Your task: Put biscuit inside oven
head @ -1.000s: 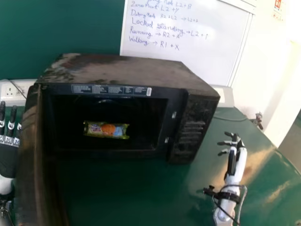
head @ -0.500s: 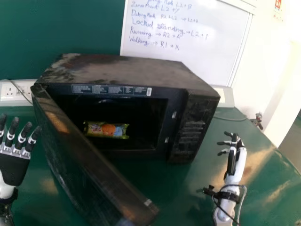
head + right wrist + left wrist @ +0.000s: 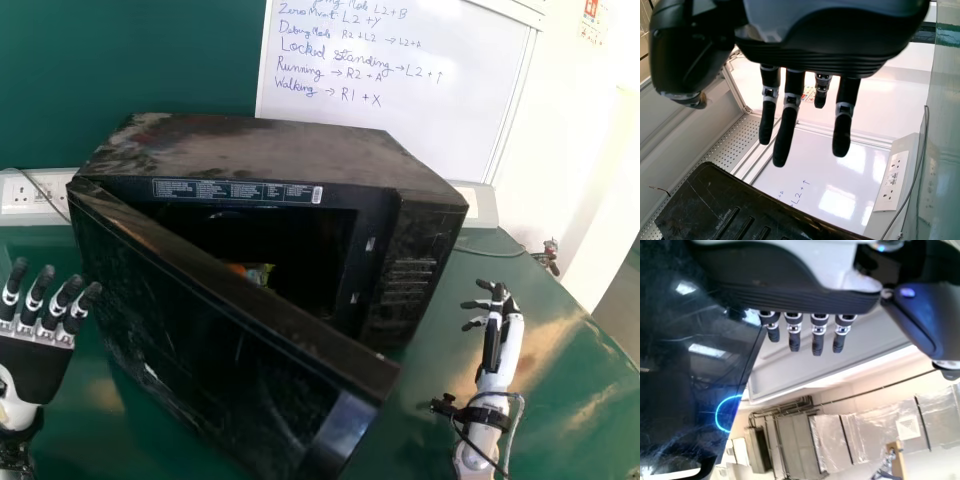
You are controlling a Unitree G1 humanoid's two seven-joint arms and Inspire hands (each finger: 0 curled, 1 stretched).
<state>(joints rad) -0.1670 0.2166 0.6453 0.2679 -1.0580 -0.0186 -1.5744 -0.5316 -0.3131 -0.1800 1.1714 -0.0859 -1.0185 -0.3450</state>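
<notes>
The black oven (image 3: 270,160) stands on the green table, its door (image 3: 210,330) partly swung closed and angled toward the robot. Through the remaining gap a bit of the biscuit packet (image 3: 262,274) is visible inside. My left hand (image 3: 38,355) is at the left edge, just outside the door, fingers straight. In the left wrist view the left hand (image 3: 790,300) is beside the dark door (image 3: 690,370). My right hand (image 3: 494,330) is over the table right of the oven, fingers relaxed and holding nothing; the right wrist view has the right hand (image 3: 810,45) near the oven's corner (image 3: 715,205).
Behind the oven a whiteboard (image 3: 400,70) leans against the green wall. A socket strip (image 3: 30,197) with a cable lies at the back left. The green table (image 3: 560,400) extends on the right, with a small object (image 3: 548,256) near its far edge.
The oven door has swung from wide open to partly closed, now hiding most of the packet. My left hand has come further into view from the left edge. The right hand has stayed still.
</notes>
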